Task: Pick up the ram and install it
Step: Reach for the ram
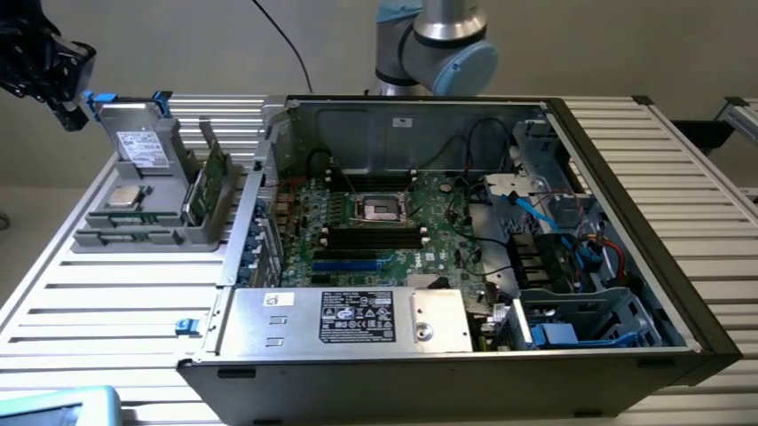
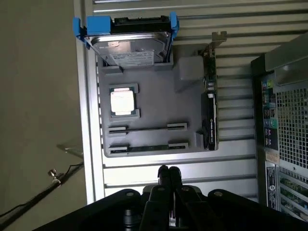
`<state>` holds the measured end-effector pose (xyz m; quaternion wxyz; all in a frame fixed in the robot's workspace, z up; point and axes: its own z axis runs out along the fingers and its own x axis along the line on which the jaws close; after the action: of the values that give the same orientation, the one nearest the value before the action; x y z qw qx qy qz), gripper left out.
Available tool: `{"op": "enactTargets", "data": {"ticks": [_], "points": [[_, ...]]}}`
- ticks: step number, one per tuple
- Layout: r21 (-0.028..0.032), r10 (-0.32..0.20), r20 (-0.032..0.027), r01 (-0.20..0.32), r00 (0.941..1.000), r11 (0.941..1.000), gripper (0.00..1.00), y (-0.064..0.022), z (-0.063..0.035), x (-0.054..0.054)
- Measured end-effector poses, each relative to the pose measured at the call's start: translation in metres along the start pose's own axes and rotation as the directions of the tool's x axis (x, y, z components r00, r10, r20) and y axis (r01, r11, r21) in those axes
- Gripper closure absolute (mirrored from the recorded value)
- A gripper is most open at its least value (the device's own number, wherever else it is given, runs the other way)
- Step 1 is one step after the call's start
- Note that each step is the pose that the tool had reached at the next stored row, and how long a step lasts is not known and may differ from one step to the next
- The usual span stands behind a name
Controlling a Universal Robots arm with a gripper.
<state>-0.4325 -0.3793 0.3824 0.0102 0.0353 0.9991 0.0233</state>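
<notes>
**Exterior view:** The end effector [image 1: 66, 106] is seen raised at the exterior view's left, close by the drive end of a grey parts tray [image 1: 89, 238] that is set on the slatted bench [image 1: 675, 186]. A grey drive [image 1: 148, 146] and a silver processor [image 1: 124, 197] are carried in the tray. The open computer case [image 1: 640, 266] is placed to the exterior view's right of the tray, with its motherboard [image 1: 355, 231] exposed.

**Wrist view:** The end effector's fingers [image 2: 163, 174] are shown pressed together, with nothing pinched between them. The ram [image 2: 148, 147] is found on edge in the tray slot nearest the fingertips, ahead of them and clear of contact. A second slot [image 2: 147, 128] is set between it and the processor. The ram's long axis is laid across the tray, parallel to the drive's broad side. The fingers' closing line is judged to run along that axis rather than across the stick's thin faces. Installation is judged not yet begun.
</notes>
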Motion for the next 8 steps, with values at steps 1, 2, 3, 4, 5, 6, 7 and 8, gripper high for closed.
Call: {"op": "enactTargets", "data": {"ticks": [1,2,3,4,5,6,7,8], "points": [[0.0003,0.000,0.0000,0.000,1.0000,1.0000,0.89,0.0021,0.0004,0.003],[0.0003,0.000,0.0001,0.000,1.0000,1.0000,0.89,0.0040,0.0008,0.006],[0.0004,0.000,0.0001,0.000,1.0000,1.0000,0.89,0.0060,0.0013,0.009],[0.0006,0.000,0.0001,0.000,1.0000,1.0000,0.89,0.0079,0.0016,0.012],[0.0008,0.000,0.0000,0.000,1.0000,1.0000,0.89,0.0098,0.0020,0.014],[0.0011,0.000,-0.0003,0.000,1.0000,1.0000,0.89,0.0118,0.0024,0.017],[0.0012,0.000,-0.0008,0.000,1.0000,1.0000,0.89,0.0136,0.0027,0.019],[0.0012,0.000,-0.0016,0.000,1.0000,1.0000,0.89,0.0147,0.0031,0.020]]}}
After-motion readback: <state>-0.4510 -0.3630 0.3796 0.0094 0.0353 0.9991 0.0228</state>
